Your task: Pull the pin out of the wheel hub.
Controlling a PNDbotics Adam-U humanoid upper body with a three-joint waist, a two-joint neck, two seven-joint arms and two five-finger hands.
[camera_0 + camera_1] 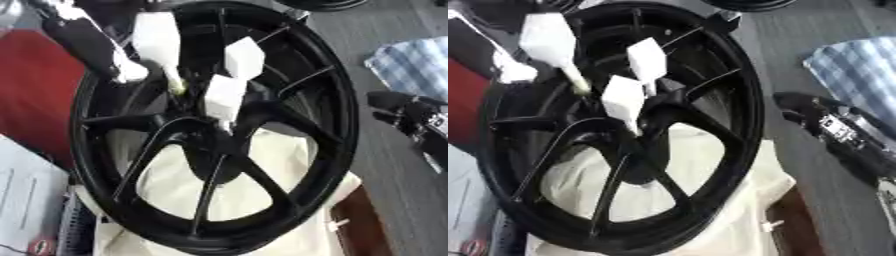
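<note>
A black spoked wheel (341,115) leans tilted on a cream cloth. Two white block-headed pins stick out around its hub (214,140): one (243,57) at the upper right, and one (224,95) nearest the hub centre. A large third one, at the upper left, is lifted out. My left hand (129,71) comes in from the upper left on a black arm; its pale tip lies against the large pin's lower left side, and its grip is hidden. To the right of the rim my right hand (815,110) hovers apart from the wheel, with its dark fingers stretched toward it.
A cream cloth (280,165) lies under the wheel. A red surface (31,90) is at the left, white sheets (26,195) at the lower left, a blue checked cloth (416,60) at the right, and another dark tyre (324,4) at the top edge.
</note>
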